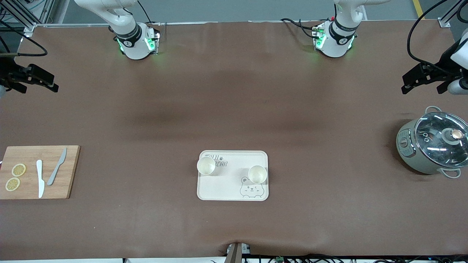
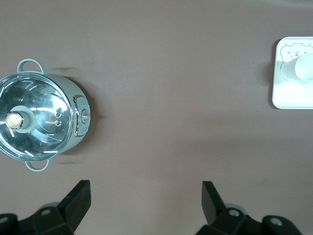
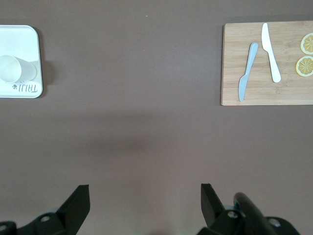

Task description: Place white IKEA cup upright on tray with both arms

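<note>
The cream tray point(image 1: 226, 186) lies on the brown table mat, near the front camera. Two white cups stand upright on it, mouths up. One cup point(image 1: 206, 165) is at the tray's corner toward the right arm's end, by the lettering. The other cup point(image 1: 257, 174) stands above the bear drawing, toward the left arm's end. My left gripper point(image 1: 404, 84) point(image 2: 145, 185) hangs open and holds nothing, over bare mat at the left arm's end. My right gripper point(image 1: 55, 83) point(image 3: 145, 187) hangs open and holds nothing, over bare mat at the right arm's end. Each wrist view shows the tray's edge point(image 2: 288, 100) point(image 3: 29, 39) with a cup point(image 2: 299, 68) point(image 3: 14, 68).
A wooden cutting board point(image 1: 69, 171) with a white knife point(image 1: 40, 178), a grey knife point(image 1: 56, 167) and two lemon slices point(image 1: 18, 170) lies at the right arm's end. A grey-green pot with a glass lid point(image 1: 433, 146) stands at the left arm's end.
</note>
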Controlling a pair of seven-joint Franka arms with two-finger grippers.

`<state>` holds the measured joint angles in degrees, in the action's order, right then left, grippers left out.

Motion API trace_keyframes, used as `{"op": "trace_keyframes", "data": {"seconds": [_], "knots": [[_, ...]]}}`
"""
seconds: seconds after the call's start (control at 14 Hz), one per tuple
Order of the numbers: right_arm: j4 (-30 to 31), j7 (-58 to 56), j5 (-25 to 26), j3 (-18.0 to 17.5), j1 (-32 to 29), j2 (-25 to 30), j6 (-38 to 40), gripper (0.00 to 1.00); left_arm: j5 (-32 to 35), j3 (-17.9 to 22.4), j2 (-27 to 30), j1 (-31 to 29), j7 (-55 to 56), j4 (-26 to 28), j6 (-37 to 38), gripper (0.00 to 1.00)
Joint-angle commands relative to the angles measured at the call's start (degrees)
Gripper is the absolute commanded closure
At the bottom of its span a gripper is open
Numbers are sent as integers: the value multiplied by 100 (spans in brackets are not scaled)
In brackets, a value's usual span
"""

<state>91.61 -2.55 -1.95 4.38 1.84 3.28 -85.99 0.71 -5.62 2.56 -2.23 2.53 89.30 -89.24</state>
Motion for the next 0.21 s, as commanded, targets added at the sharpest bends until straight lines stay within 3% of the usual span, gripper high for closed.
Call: {"op": "trace_keyframes", "data": {"seconds": [0.0,0.14], "knots": [[-47,-35,107,-60,-79,-3,39,0,78,9,7,-32,-33,-106,73,0],[-47,-35,107,-60,-70,-3,38,0,78,17,16,-32,-25,-115,91,0]]}}
